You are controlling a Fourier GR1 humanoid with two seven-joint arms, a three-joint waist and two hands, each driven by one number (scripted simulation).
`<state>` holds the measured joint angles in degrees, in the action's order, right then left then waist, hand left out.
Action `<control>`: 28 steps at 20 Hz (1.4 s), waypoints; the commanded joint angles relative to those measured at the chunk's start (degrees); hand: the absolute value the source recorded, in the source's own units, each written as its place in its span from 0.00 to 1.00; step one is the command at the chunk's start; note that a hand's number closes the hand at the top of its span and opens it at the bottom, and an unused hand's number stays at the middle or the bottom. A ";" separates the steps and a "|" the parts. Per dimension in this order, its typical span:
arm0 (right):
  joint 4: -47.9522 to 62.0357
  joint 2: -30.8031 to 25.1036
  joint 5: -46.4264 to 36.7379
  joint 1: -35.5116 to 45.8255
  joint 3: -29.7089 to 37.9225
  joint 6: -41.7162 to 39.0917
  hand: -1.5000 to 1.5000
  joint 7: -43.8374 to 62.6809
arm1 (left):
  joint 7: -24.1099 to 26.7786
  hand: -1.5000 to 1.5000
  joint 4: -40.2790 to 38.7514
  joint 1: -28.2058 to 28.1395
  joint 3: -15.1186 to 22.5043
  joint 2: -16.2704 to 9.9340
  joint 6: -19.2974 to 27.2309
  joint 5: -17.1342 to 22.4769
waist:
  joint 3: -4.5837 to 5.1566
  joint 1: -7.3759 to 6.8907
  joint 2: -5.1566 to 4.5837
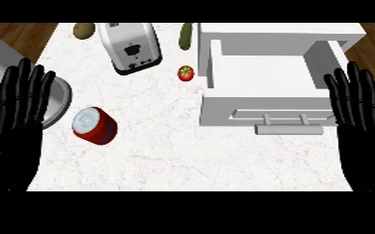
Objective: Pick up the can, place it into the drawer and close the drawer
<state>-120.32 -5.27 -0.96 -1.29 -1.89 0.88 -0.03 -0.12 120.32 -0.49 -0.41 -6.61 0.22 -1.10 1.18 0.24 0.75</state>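
Can (94,125) stands upright on the counter (183,158), well to the left of the drawer (267,79), red body with its silver top showing. Nothing touches it.

Head view: drawer stands pulled open, white inside, nothing visible in it; its handle (284,117) faces the lower edge. Left hand (22,104) rests at the far left, beyond the can from the drawer, fingers straight and spread, holding nothing. Right hand (355,104) rests just off the drawer's right wall, fingers likewise straight and apart. Between can and drawer, higher up: tomato (186,73), toaster (130,47), and a cucumber (187,35) near the drawer's far left corner.

Step, as I judge it: the pick-up has not begun. Next move calls for a hand, likely the left, to reach the can and curl round its upright body, then carry it across to the drawer.
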 commanded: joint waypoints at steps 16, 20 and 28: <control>1.44 -0.14 3.52 -8.02 7.27 2.68 0.00 8.35 | 4.37 0.00 -29.38 2.65 -10.20 -36.39 -59.83 43.63 | -1.11 0.81 -0.99; -4.40 -3.40 10.54 -14.00 12.60 -1.95 0.00 9.33 | 5.44 0.00 -39.26 4.99 -13.96 -42.01 -67.46 47.10 | -1.14 1.19 -0.73; -1.64 -5.59 14.83 -13.87 17.93 -5.38 0.00 8.65 | 0.43 0.00 -48.66 10.14 -11.32 -45.70 -71.23 54.14 | -1.18 0.38 -0.77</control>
<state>-120.69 -9.04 11.17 -14.78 13.20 -2.95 6.62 0.54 76.23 8.53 -12.17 -49.46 -62.21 48.57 0.01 0.94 -0.09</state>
